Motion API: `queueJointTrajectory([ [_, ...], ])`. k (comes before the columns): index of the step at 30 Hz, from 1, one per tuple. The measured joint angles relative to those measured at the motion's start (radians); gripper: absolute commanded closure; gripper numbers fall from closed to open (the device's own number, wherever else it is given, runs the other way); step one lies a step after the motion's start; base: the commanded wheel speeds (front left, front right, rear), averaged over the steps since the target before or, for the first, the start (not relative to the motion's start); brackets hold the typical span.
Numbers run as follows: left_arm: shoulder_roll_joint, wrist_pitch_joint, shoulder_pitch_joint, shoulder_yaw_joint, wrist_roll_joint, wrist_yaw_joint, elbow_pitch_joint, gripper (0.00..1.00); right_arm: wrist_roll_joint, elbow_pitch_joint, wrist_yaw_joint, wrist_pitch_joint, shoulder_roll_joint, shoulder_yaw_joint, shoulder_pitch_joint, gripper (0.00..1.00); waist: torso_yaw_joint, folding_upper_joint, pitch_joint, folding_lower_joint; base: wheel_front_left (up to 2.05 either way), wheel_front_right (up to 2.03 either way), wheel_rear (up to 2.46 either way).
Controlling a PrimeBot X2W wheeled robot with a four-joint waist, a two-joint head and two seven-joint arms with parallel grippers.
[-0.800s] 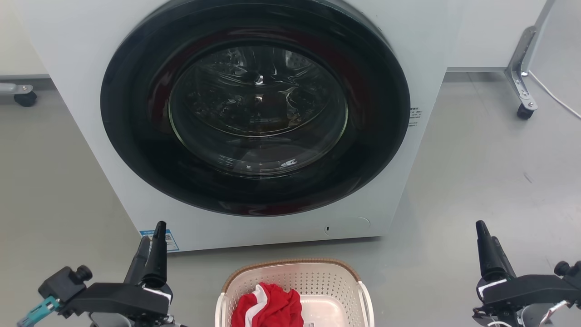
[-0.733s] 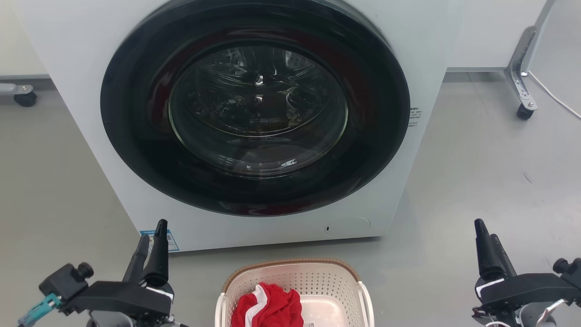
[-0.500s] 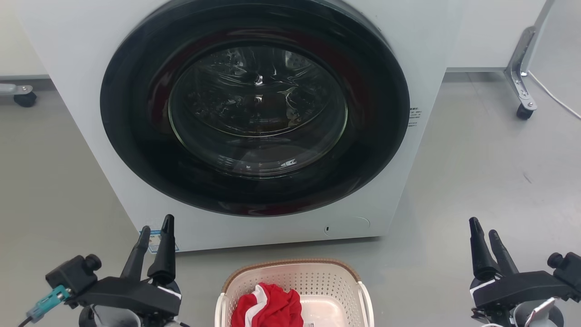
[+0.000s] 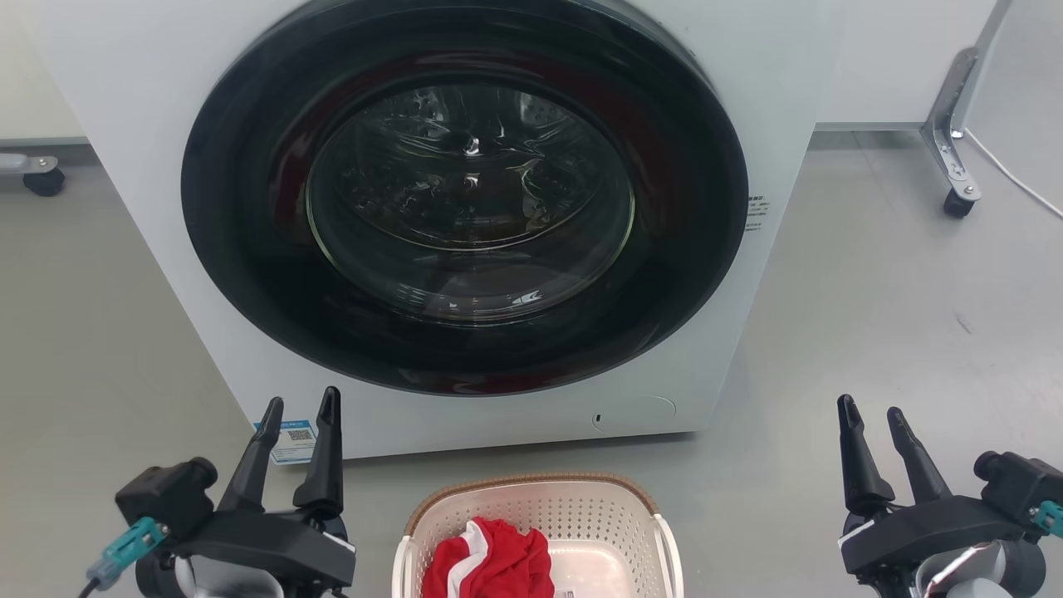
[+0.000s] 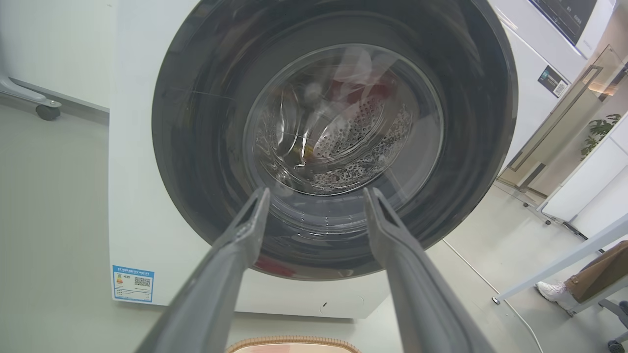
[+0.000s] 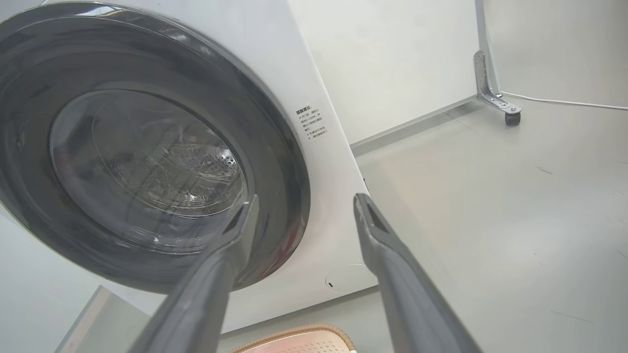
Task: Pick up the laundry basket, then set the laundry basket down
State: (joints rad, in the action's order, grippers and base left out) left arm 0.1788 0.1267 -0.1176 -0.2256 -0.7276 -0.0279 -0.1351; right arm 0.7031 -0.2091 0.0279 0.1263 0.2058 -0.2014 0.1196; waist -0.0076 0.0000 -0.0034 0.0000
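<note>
Laundry basket (image 4: 581, 519) sits on the floor (image 4: 872, 291) before the washing machine (image 4: 124, 124), between the left end effector (image 4: 301, 399) and right end effector (image 4: 870, 407), both spread open and empty, so uneven handle grasps could tip it, spilling the red garment (image 4: 490, 565).

The grey floor (image 4: 872, 316) carries a white washing machine (image 4: 465, 199) in the upper middle of the frame. Near it, at the bottom middle, stands the laundry basket (image 4: 536, 480). At the upper right are a castor wheel (image 4: 957, 203) and a white cable (image 4: 1009, 178); at the upper left is another castor (image 4: 40, 181).
</note>
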Motion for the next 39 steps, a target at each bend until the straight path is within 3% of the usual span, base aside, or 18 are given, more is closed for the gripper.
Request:
queueJointTrajectory([
  [32, 0.004, 0.085, 0.001, -0.085, 0.323, -0.079, -0.018, 0.0, -0.323, -0.042, 0.068, 0.111, 0.03, -0.108, 0.013, 0.0, -0.001, -0.0001, -0.009, 0.0, 0.0, 0.0, 0.0],
  [39, 0.0, 0.088, 0.002, -0.088, 0.362, -0.088, -0.018, 0.0, -0.347, -0.052, 0.075, 0.123, 0.032, -0.116, 0.014, 0.0, -0.001, 0.0, -0.011, 0.0, 0.0, 0.0, 0.0],
])
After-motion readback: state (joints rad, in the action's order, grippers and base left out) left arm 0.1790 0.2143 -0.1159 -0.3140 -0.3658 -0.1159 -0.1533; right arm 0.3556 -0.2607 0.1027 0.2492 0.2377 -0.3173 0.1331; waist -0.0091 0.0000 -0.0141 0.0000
